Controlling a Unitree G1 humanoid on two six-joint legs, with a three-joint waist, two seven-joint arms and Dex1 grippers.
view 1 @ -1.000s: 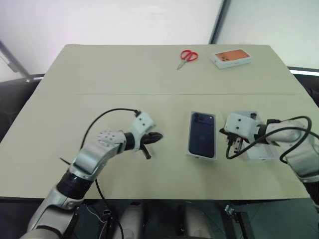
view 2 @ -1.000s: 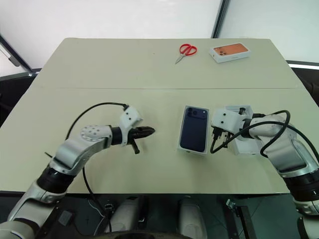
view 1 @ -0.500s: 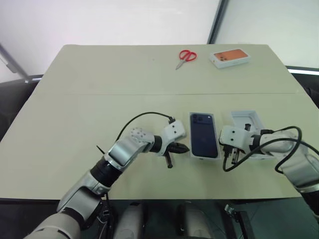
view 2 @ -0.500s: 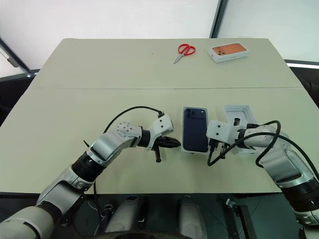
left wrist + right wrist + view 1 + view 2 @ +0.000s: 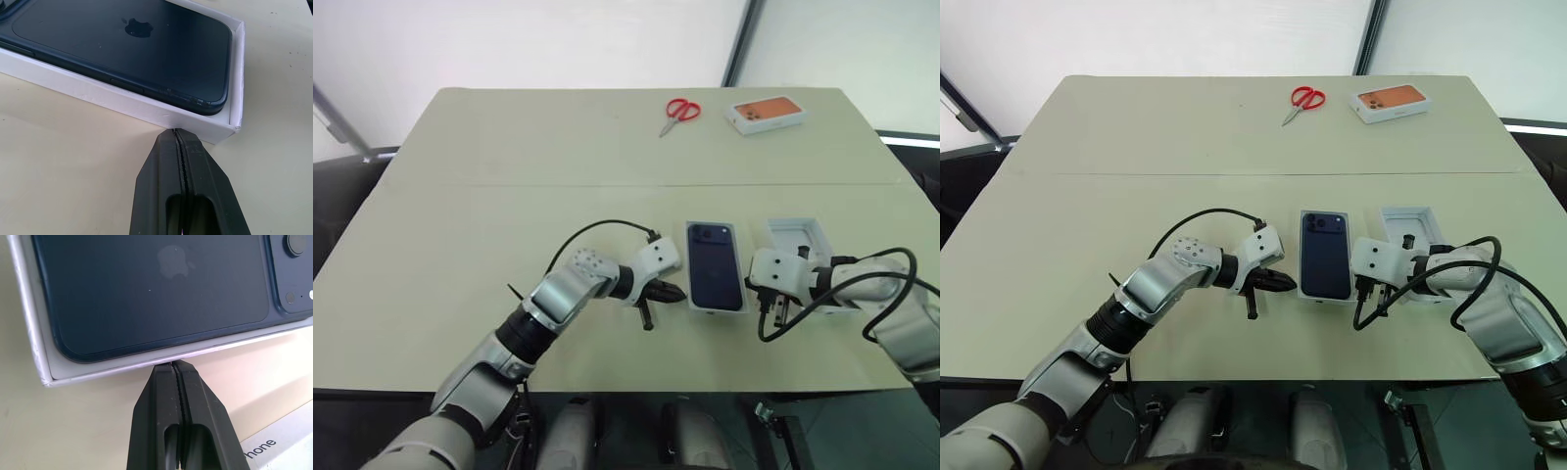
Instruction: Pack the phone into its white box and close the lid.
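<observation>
Left gripper (image 5: pixel 674 291) swung across the tabletop (image 5: pixel 509 196) to the white box (image 5: pixel 146 105); both sets of fingers clenched empty against its sides. The phone (image 5: pixel 715 264) lay seated; the lid (image 5: pixel 803 240) waited alongside.

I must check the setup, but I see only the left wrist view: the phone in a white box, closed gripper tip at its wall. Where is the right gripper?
Observer: The right gripper is shut, with its tip at the opposite long wall of the white box.
Operator: Is the lid close?
Observer: A white open piece, perhaps the lid, lies right of the box, behind the right arm.
Operator: Anything else on the table?
Observer: Red scissors and an orange-topped box lie at the far edge.
</observation>
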